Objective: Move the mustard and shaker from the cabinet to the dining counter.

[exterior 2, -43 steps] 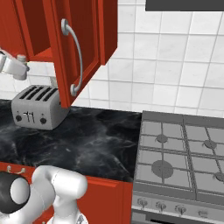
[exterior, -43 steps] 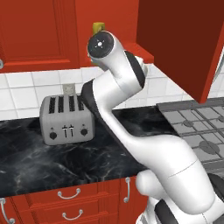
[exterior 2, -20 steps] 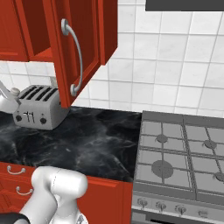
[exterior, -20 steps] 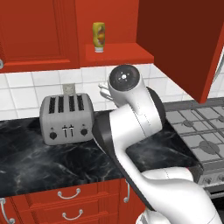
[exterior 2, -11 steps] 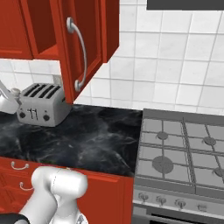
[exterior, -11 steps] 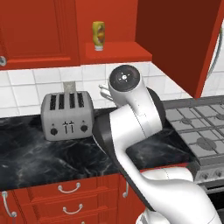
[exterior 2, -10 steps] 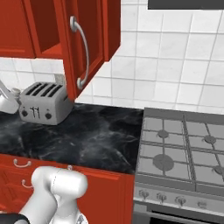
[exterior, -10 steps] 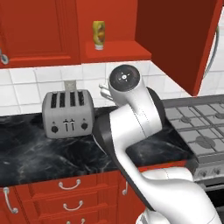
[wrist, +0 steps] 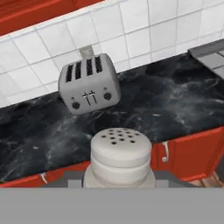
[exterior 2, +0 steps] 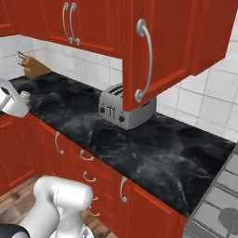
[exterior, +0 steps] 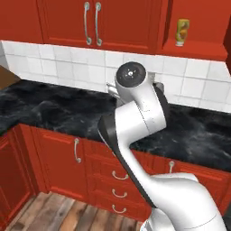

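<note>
The shaker (wrist: 120,157) is sitting right in front of the hand camera, perforated cap up, and going by that I'm reading the gripper (wrist: 119,183) as clamped on it, though I can't actually see the fingertips, so that's a guess. I'm carrying it clear of the worktop (exterior 2: 139,148), out past its front edge, with the toaster (wrist: 89,83) back by the tiled wall. The mustard (exterior: 182,32) is sitting on the open cabinet's (exterior: 198,47) shelf near the front edge, waiting its turn.
</note>
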Motion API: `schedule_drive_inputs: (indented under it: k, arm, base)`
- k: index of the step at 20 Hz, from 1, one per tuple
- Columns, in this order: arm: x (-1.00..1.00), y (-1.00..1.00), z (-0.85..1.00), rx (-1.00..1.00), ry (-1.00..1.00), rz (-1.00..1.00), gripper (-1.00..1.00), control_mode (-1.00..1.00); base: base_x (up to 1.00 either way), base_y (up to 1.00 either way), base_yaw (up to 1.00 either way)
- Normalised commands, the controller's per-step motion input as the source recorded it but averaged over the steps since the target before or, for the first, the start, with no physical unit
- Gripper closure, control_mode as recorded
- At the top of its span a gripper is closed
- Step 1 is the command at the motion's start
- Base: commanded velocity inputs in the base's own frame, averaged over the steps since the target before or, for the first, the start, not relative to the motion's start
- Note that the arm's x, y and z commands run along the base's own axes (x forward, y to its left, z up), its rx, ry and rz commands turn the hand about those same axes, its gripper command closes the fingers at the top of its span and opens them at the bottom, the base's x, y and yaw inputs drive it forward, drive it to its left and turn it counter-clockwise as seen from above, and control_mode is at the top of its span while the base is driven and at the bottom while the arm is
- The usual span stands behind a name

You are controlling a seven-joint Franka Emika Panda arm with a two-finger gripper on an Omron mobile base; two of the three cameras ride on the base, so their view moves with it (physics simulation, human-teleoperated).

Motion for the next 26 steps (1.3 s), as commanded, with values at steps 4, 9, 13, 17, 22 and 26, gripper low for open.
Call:
schedule_drive_inputs:
  k: [4, 9, 13, 17, 22, 26]
  arm:
    - [0.0, 0.0, 0.0, 0.0, 0.0, 0.0, 1.0, 1.0]
    - [0.0, 0.0, 0.0, 0.0, 0.0, 0.0, 1.0, 1.0]
    - [0.0, 0.0, 0.0, 0.0, 0.0, 0.0, 1.0, 1.0]
    - [0.0, 0.0, 0.0, 0.0, 0.0, 0.0, 1.0, 1.0]
    - [0.0, 0.0, 0.0, 0.0, 0.0, 0.0, 1.0, 1.0]
    - [0.0, 0.0, 0.0, 0.0, 0.0, 0.0, 1.0, 1.0]
  base:
    - [-0.06, 0.0, 1.0]
    - [-0.06, 0.0, 1.0]
    - [-0.05, 0.0, 1.0]
    - [-0.05, 0.0, 1.0]
    - [-0.05, 0.0, 1.0]
    - [-0.05, 0.0, 1.0]
